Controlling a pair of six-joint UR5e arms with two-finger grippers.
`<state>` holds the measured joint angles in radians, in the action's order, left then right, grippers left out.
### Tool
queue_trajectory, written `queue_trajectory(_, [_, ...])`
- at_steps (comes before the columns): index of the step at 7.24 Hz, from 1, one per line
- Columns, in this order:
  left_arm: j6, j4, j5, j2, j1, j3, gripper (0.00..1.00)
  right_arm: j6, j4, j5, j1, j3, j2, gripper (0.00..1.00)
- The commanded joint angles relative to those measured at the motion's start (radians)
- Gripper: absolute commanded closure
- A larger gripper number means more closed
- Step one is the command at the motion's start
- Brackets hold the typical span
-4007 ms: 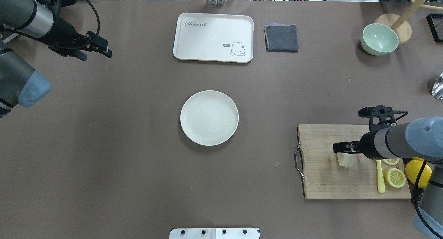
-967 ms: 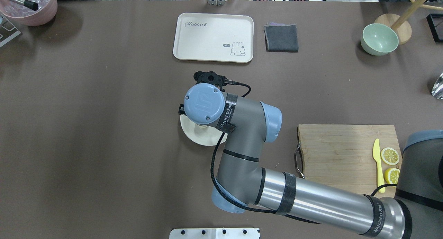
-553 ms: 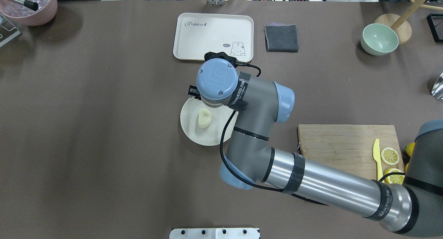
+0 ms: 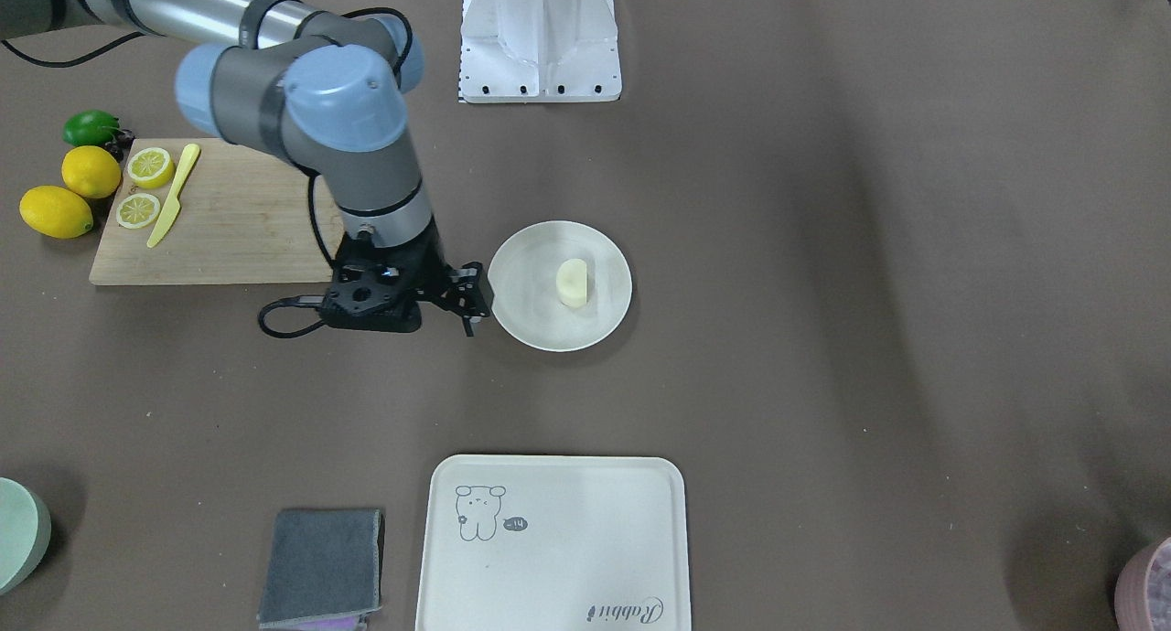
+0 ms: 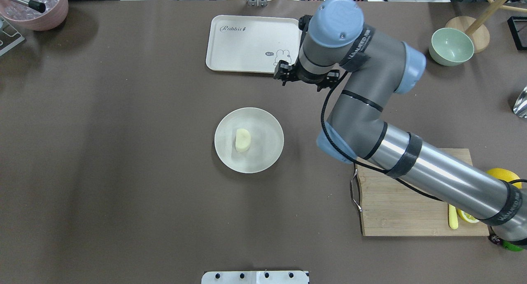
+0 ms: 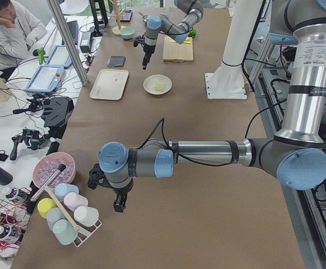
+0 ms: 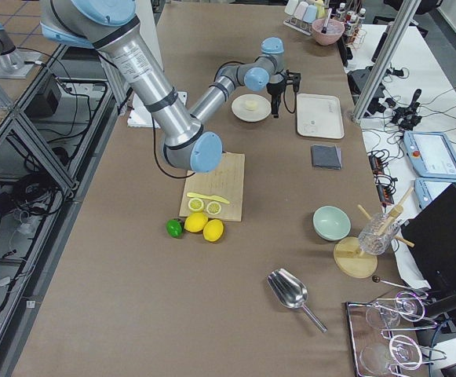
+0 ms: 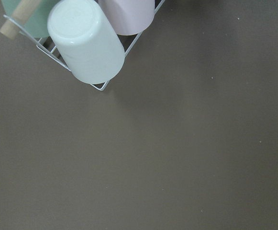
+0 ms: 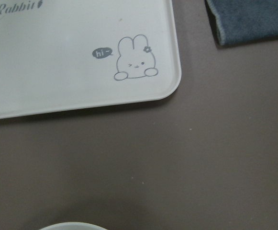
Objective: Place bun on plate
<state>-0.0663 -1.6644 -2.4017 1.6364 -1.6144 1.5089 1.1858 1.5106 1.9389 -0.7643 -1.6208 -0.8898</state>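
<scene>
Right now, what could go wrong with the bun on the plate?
The right gripper hangs open, looking close to the plate rim; a low swing might bump it and roll the bun. Heading home, the arm may clip the knife on the cutting board.
</scene>
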Motion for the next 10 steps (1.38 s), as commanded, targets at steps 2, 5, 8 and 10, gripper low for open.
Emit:
queue_trajectory(2, [-0.142,0.000,-0.001,0.031,0.068,0.010,0.02,-0.269,0.071,0.187,-0.203,-0.158,-0.203,0.00])
queue_trajectory(5, [-0.147,0.113,0.013,0.066,0.106,0.036,0.02,-0.545,0.077,0.371,-0.418,-0.247,-0.441,0.00])
queue_trajectory(8, [-0.145,0.080,0.070,0.004,0.114,0.057,0.02,-1.018,0.071,0.391,-0.608,-0.242,-0.717,0.00])
queue_trajectory(10, [-0.151,0.052,0.072,-0.006,0.113,0.066,0.02,-1.052,0.079,0.393,-0.655,-0.219,-0.818,0.00])
